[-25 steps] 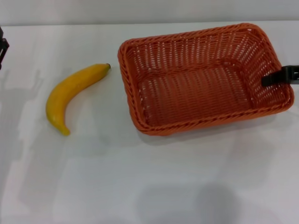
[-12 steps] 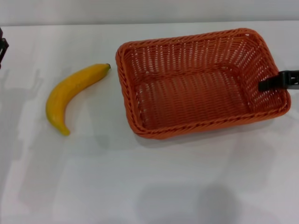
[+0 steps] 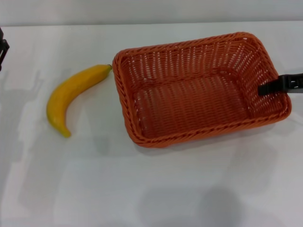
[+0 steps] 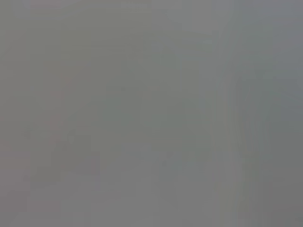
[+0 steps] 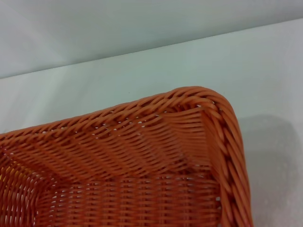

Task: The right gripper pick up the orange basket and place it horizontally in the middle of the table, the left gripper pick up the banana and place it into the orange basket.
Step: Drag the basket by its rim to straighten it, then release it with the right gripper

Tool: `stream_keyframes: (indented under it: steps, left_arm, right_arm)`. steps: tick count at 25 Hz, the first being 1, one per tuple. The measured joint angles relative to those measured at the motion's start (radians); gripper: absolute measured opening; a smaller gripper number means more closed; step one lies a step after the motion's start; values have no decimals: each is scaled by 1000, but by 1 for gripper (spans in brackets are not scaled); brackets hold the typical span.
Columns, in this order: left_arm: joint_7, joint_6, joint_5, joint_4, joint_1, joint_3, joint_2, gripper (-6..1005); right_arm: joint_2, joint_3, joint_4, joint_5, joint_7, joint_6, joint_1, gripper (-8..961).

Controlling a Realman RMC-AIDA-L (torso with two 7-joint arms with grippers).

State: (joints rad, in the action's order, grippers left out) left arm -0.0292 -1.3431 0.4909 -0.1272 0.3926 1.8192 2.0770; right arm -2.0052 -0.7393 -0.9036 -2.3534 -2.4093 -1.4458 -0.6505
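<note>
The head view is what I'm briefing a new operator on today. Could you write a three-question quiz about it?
1. True or false: the banana lies inside the orange basket.
2. Which tool is at the basket's rim? A) left tool B) right tool C) neither
3. Fill in: the banana's dark tip points toward the ____.

Key
1. False. It lies on the table, on the basket's left.
2. B. It sits at the right-hand short wall; the left tool shows only at the view's left edge, far from both things.
3. Basket. The tip nearly meets its near corner; whether it touches cannot be told.
</note>
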Motion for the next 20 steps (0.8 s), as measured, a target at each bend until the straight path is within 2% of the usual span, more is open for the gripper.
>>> stream_keyframes:
  steps: [20]
  left_arm:
    - [0,1,0,2,0,0,0,820]
  right_arm:
    - [3,3,7,54,4,-23,8,165]
